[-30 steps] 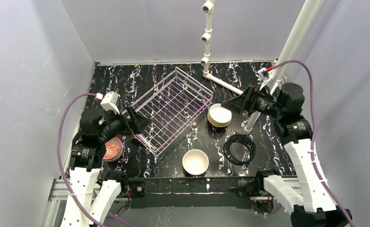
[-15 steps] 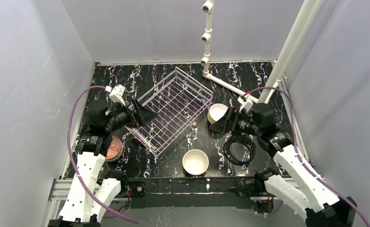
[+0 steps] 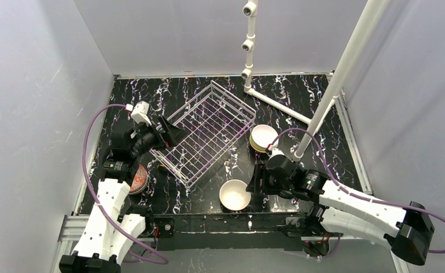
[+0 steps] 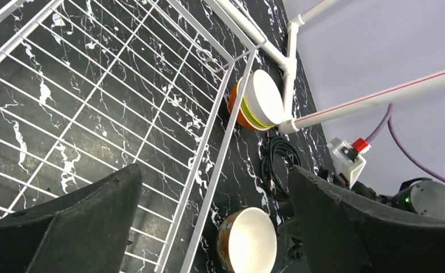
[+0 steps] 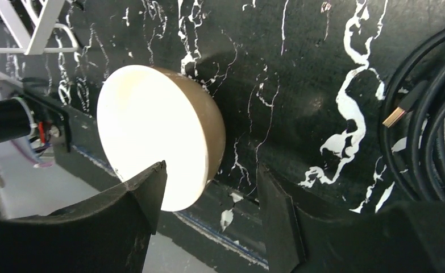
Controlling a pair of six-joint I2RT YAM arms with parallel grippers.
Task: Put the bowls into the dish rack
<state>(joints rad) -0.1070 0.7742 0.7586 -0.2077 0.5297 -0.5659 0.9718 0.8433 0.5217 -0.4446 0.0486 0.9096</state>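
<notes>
The wire dish rack (image 3: 208,129) lies at an angle mid-table and holds no bowls. A tan bowl (image 3: 235,194) sits near the front edge. My right gripper (image 3: 256,181) is open right beside it. In the right wrist view its jaws (image 5: 211,170) straddle the tan bowl's (image 5: 152,128) rim, one finger over the inside and one outside. A stack of bowls (image 3: 263,138), white over yellow-green and orange, stands at the rack's right corner. A red-patterned bowl (image 3: 137,177) is partly hidden under my left arm. My left gripper (image 3: 173,135) is open and empty over the rack's left edge.
A coiled black cable (image 5: 436,114) lies just right of the tan bowl, mostly under my right arm in the top view. The white pipe frame (image 3: 277,102) runs behind the stack and up the right side. The table's front edge is close below the tan bowl.
My right arm swung down from beside the bowl stack to the tan bowl at the front. My left gripper shifted a little at the rack's left edge, then stayed.
</notes>
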